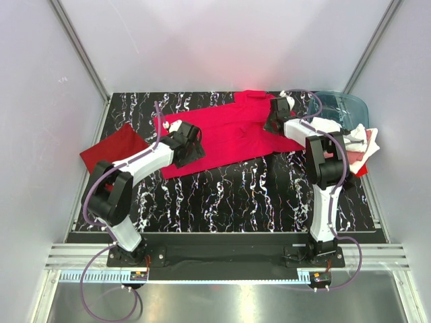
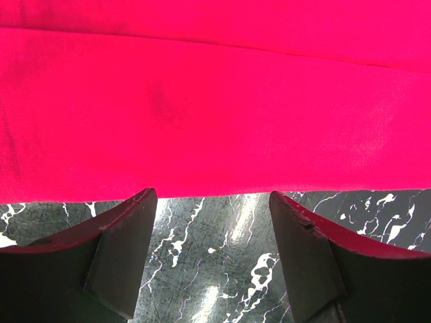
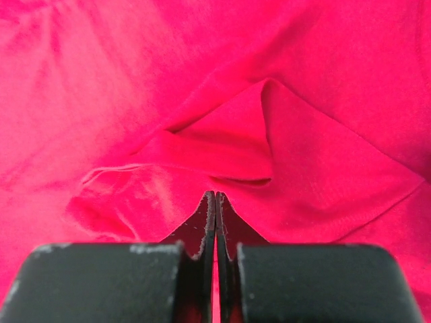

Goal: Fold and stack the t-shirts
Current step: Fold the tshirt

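Right of crimson t-shirt (image 1: 229,134), teal tub (image 1: 350,101), seemingly behind shirt pile (image 1: 367,139).

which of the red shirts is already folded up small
The darker red t-shirt, a compact square lying alone at the left edge of the table. The bright crimson t-shirt lies spread open mid-table.

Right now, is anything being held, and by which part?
The right end effector is shut but empty just over the crimson t-shirt; the left end effector holds nothing.

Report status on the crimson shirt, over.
Crimson t-shirt spread, unfolded. Left gripper open at its edge. Right gripper shut at a pucker in it. Nothing else on it.
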`<action>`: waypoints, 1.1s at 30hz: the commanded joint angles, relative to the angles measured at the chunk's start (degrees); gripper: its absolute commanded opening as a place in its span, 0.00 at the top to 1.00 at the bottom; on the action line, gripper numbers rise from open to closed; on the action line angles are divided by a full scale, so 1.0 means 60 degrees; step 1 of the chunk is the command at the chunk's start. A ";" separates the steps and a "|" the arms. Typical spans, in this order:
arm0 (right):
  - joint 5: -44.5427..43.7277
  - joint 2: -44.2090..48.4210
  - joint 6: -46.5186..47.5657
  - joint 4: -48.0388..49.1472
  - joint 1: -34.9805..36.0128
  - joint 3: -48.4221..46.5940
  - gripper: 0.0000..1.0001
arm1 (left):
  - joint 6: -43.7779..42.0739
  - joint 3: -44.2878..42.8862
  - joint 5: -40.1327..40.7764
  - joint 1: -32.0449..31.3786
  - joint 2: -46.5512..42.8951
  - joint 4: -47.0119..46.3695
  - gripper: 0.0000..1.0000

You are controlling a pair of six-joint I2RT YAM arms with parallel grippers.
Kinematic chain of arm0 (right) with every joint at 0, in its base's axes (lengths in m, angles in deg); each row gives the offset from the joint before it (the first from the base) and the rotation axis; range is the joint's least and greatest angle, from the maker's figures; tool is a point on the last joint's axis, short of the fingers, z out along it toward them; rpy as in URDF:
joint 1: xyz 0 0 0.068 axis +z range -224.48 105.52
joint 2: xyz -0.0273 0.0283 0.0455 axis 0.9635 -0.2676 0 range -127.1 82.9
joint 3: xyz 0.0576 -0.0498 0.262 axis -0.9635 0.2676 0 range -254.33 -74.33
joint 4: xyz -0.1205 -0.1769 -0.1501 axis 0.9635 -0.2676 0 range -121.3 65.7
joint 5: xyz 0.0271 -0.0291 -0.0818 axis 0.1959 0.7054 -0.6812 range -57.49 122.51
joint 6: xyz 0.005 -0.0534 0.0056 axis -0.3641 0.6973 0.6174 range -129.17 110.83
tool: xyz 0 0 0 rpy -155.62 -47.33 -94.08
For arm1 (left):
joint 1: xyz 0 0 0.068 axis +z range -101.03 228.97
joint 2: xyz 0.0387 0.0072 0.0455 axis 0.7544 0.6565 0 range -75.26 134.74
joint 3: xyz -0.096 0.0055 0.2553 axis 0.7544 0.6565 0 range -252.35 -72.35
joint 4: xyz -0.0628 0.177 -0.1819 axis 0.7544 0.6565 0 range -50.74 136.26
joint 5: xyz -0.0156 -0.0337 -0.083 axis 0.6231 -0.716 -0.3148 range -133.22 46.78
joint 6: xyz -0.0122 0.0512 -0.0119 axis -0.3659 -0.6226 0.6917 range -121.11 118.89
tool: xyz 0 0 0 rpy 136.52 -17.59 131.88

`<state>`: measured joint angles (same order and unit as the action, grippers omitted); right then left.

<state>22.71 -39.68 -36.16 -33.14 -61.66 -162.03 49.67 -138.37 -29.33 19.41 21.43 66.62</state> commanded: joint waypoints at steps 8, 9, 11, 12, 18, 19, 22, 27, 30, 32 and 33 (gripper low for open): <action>-0.0563 -0.0911 -0.0059 -0.0225 0.0061 -0.1055 1.00 | -0.0144 -0.0408 0.0116 -0.0010 -0.0543 -0.0120 0.27; -0.0694 -0.1043 0.0028 -0.0313 0.0090 -0.1246 1.00 | -0.0144 -0.0408 0.0131 -0.0010 -0.0528 -0.0106 0.27; -0.0899 -0.1511 0.0204 -0.0721 0.0075 -0.2079 1.00 | -0.0144 -0.0422 0.0131 -0.0010 -0.0528 -0.0106 0.27; -0.1132 -0.1672 0.0234 -0.0854 0.0075 -0.2387 1.00 | -0.0144 -0.0423 0.0131 -0.0010 -0.0528 -0.0106 0.27; -0.1238 -0.2581 0.0586 -0.1632 0.0061 -0.4527 0.96 | -0.0173 -0.0466 0.0117 -0.0010 -0.0499 -0.0091 0.27; -0.1208 -0.2799 0.0600 -0.1719 0.0046 -0.4964 0.94 | -0.0173 -0.0481 0.0117 -0.0010 -0.0499 -0.0077 0.27; -0.0902 -0.3181 0.0703 -0.2114 0.0061 -0.5785 0.90 | -0.0173 -0.0525 0.0087 -0.0010 -0.0484 -0.0062 0.27; -0.0373 -0.2789 0.0966 -0.2292 0.0046 -0.5790 0.65 | -0.0202 -0.0525 0.0087 -0.0010 -0.0557 0.0011 0.27; -0.0490 -0.1619 0.1259 -0.1736 0.0061 -0.4155 0.55 | -0.0305 -0.0569 0.0160 0.0005 -0.0674 0.0128 0.23; -0.0782 -0.0593 0.1304 -0.1500 0.0061 -0.3404 0.51 | -0.0363 -0.0496 0.0292 -0.0009 -0.0966 0.0202 0.21; -0.0827 -0.0271 0.1289 -0.1471 0.0046 -0.2676 0.50 | -0.0378 -0.0380 0.0394 0.0005 -0.1127 0.0173 0.20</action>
<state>19.54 -52.38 -30.10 -43.98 -61.66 -184.52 48.71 -139.12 -29.17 19.41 20.14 67.51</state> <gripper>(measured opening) 0.489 0.788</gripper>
